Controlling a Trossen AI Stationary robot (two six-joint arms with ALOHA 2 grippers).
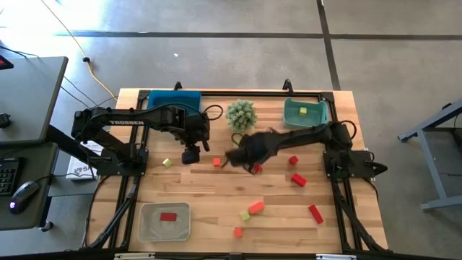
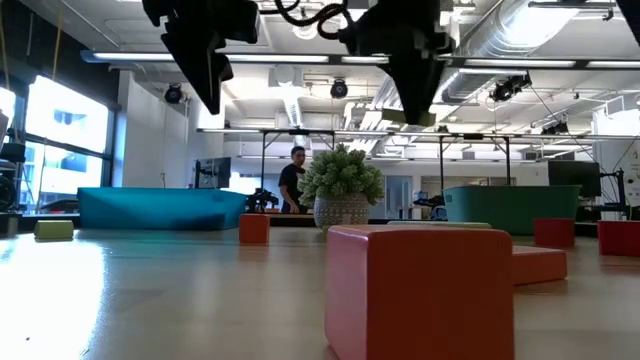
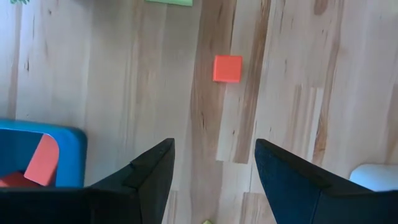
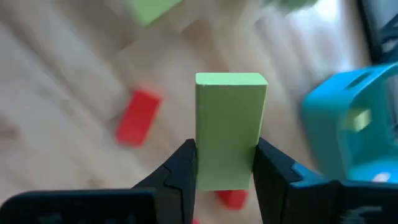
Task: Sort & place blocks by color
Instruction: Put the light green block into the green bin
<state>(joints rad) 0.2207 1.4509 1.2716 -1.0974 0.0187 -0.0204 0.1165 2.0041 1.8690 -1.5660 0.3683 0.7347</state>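
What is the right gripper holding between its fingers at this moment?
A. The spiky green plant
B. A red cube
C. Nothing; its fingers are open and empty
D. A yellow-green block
D: the right wrist view shows the right gripper closed on an upright yellow-green block, with red blocks lying on the table below it.

Light: bright, even, from ceiling fixtures (image 2: 300, 57) and windows (image 2: 60, 120) | Glare: washed-out floor patch (image 1: 86, 14) at top left of high view | Shadows: soft, faint on table (image 1: 216, 195) | Blur: right wrist view smeared behind sharp yellow-green block (image 4: 230, 127) | Focus: near red block (image 2: 420, 290) soft in low view; both arms silhouetted.
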